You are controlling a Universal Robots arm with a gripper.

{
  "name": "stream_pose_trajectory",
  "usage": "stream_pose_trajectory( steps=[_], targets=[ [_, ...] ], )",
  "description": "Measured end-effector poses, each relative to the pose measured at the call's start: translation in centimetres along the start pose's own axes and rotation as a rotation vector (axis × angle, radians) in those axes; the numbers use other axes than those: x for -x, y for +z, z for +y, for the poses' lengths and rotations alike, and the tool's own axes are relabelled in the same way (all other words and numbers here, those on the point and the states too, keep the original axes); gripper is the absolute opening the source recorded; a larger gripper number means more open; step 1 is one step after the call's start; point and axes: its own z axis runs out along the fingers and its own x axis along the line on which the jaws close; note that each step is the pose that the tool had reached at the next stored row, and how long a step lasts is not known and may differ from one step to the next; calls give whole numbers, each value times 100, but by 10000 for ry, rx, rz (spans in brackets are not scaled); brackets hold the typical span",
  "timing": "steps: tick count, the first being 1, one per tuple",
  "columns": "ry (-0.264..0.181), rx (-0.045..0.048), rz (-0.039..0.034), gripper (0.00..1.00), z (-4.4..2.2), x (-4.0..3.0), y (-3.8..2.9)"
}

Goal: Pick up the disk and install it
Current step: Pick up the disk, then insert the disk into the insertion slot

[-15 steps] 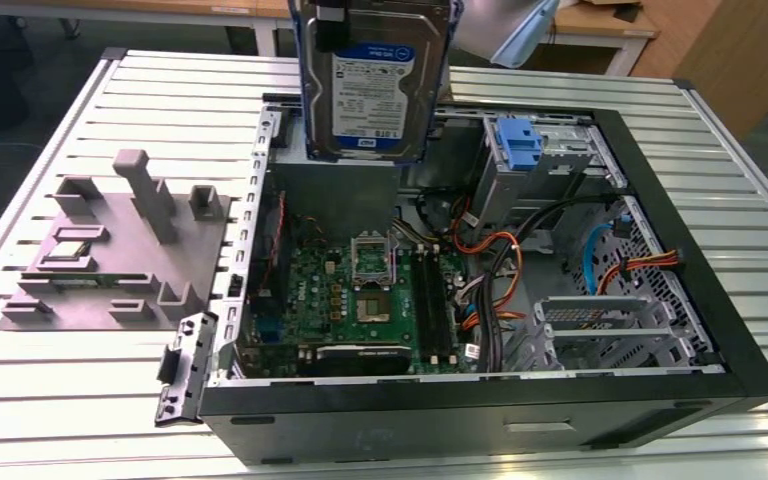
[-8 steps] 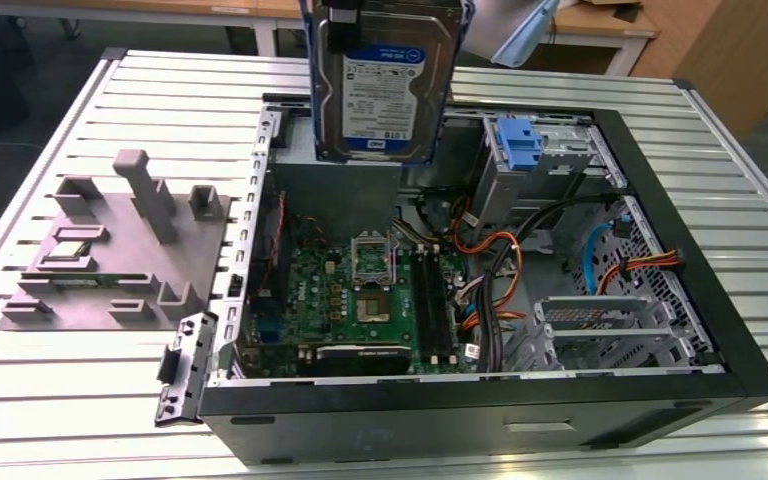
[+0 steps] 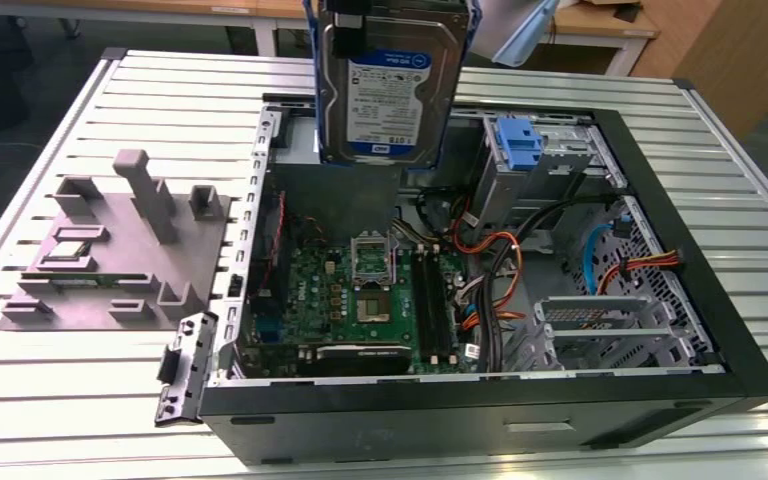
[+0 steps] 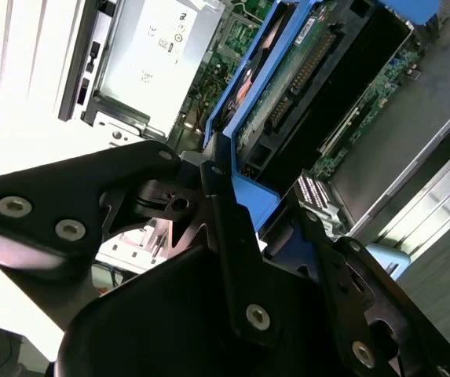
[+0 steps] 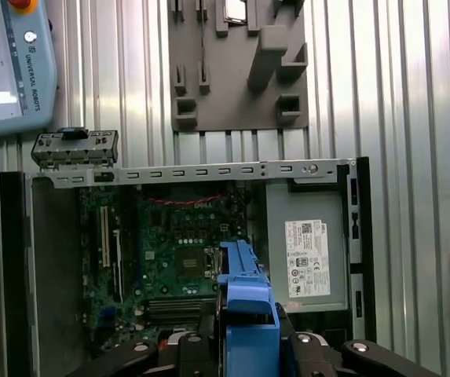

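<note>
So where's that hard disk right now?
In the exterior view, the disk hangs upright at top centre, clamped in the gripper, above the open computer case and to the exterior view's left of the blue latch.

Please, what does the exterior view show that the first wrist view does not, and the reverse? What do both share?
The exterior view adds the disk's labelled face, hanging upright above the open case, plus the blue latch piece on its grey cage and orange cables. The first wrist view adds a grey-blue pendant beside the case and the power supply's white label, with the gripper shut on the disk's blue carrier. Both share the green motherboard and the grey fixture block.
</note>
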Motion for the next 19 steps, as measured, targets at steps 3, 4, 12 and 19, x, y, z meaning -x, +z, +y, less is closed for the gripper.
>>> stream_pose_trajectory(
  steps=[3,4,12,19],
  targets=[
    [55,-2,-1,36,-52,3,1],
    [72,-2,0,36,-69,4,1],
    [187,-5,0,36,-176,11,3],
    [188,-5,4,36,-202,12,2]
  ],
)
